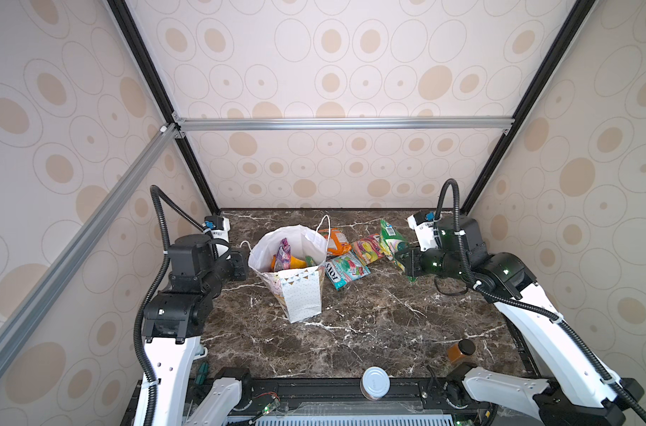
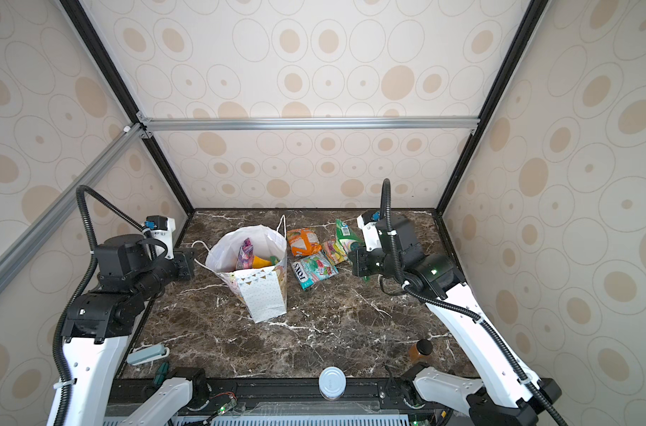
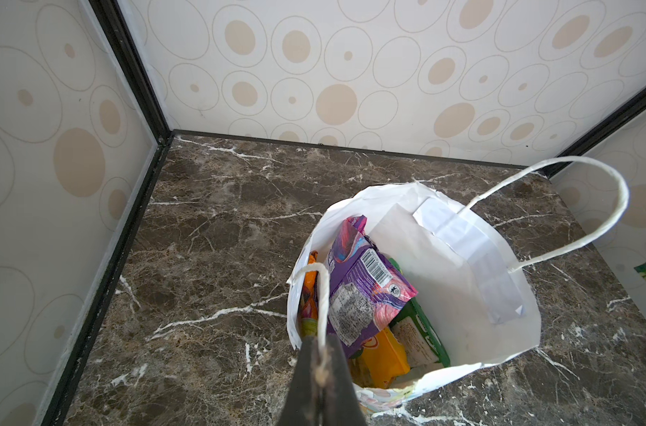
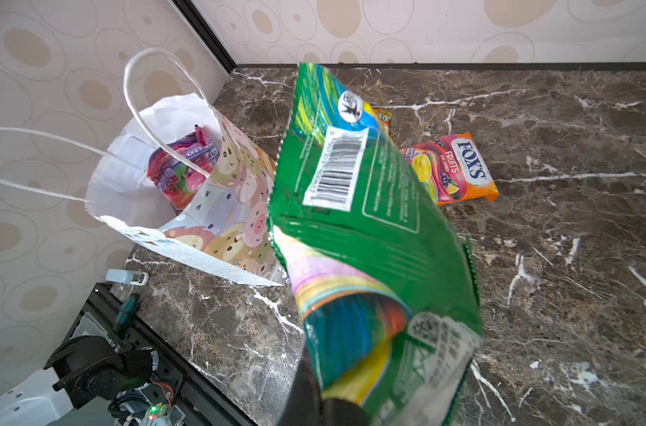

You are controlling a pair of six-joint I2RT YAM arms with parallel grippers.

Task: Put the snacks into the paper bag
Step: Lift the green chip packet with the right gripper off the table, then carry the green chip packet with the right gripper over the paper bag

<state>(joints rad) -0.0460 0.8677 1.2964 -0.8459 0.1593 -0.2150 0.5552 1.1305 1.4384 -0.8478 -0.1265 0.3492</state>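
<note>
The white paper bag (image 1: pixel 300 295) stands open left of centre. My left gripper (image 3: pixel 319 369) is shut on its near cord handle (image 3: pixel 323 295). Inside the bag (image 3: pixel 454 302) are a purple packet (image 3: pixel 365 287) and yellow (image 3: pixel 384 354), green (image 3: pixel 424 332) and orange (image 3: pixel 308 295) ones. My right gripper (image 4: pixel 325 402) is shut on a green snack packet (image 4: pixel 369 228), held above the table right of the bag (image 4: pixel 232 206). In both top views the orange (image 1: pixel 336 241), pink-yellow (image 1: pixel 367 250) and teal FOX'S (image 1: pixel 345 273) packets lie between the bag and the right gripper (image 1: pixel 402 262).
A silver-lidded can (image 1: pixel 375 381) stands at the table's front edge. An amber bottle with a black cap (image 1: pixel 461 350) lies at front right. A pale stapler-like object (image 2: pixel 148 354) sits at front left. Patterned walls close in the back and both sides.
</note>
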